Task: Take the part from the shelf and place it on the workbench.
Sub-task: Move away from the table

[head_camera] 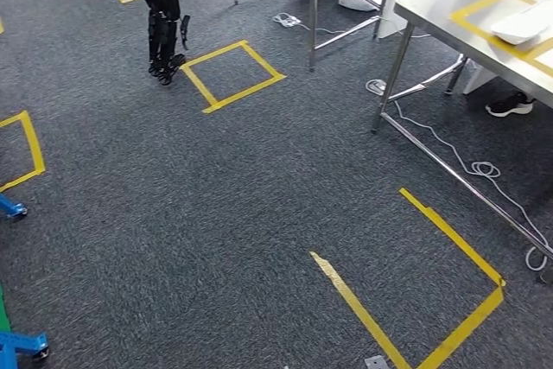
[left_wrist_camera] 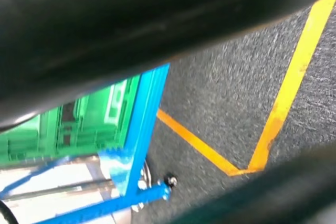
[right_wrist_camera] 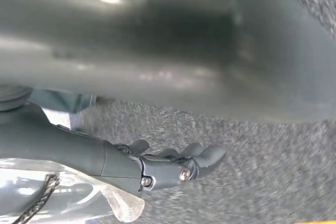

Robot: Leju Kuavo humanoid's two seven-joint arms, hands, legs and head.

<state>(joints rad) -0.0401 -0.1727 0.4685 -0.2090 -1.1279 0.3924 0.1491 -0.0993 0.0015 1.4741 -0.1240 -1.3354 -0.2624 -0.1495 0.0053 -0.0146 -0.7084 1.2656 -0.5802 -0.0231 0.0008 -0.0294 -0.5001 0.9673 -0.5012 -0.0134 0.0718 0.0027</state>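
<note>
In the right wrist view my right hand (right_wrist_camera: 166,166) hangs over the grey carpet with its fingers (right_wrist_camera: 202,156) stretched forward. Clear plastic with a black cord lies along my own wrist, behind the open fingers, and the hand holds nothing. The steel workbench (head_camera: 443,2) stands ahead at the right in the head view, with a yellow taped square (head_camera: 486,15) on top. The blue shelf frame (left_wrist_camera: 138,129) with a green bin (left_wrist_camera: 87,119) is close by in the left wrist view.
A white tray-like object (head_camera: 524,23) lies inside the bench's taped square. Cables (head_camera: 482,168) trail under the bench beside a person's shoe (head_camera: 510,105). Another black robot (head_camera: 163,15) stands far left. Yellow tape squares (head_camera: 450,300) mark the carpet; blue shelf feet (head_camera: 20,347) sit at the left edge.
</note>
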